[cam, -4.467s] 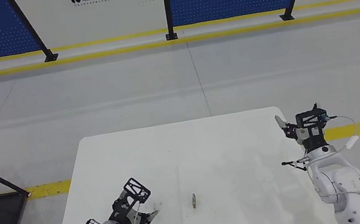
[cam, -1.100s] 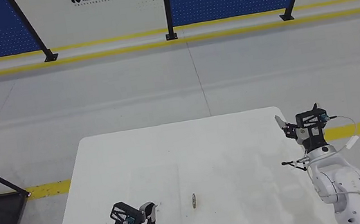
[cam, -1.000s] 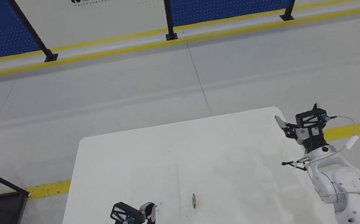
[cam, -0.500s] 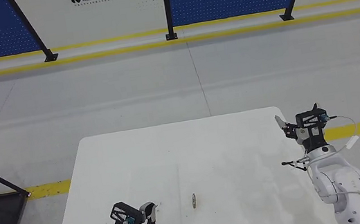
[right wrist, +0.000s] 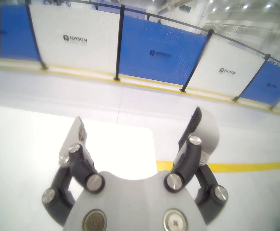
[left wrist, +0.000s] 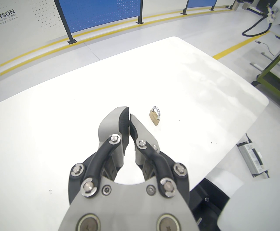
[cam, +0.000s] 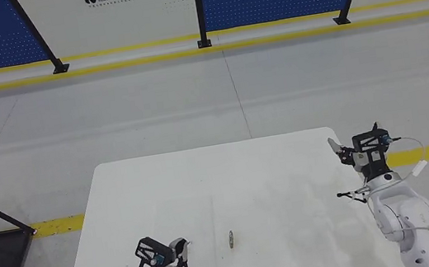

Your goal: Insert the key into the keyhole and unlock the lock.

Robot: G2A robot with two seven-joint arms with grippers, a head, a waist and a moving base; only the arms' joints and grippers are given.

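**Padlock on table, left gripper closed beside it**

The brass padlock with its silver shackle lies on the white table, at about 6 o'clock from the table's centre and close to it. The left gripper is at 9 o'clock of the padlock, near it but apart. Its fingers are pressed together at the tips; cannot tell if anything is pinched between the pads. The right gripper is at 2 o'clock of the padlock, well apart, at the table's right edge, with its fingers spread wide and nothing held.
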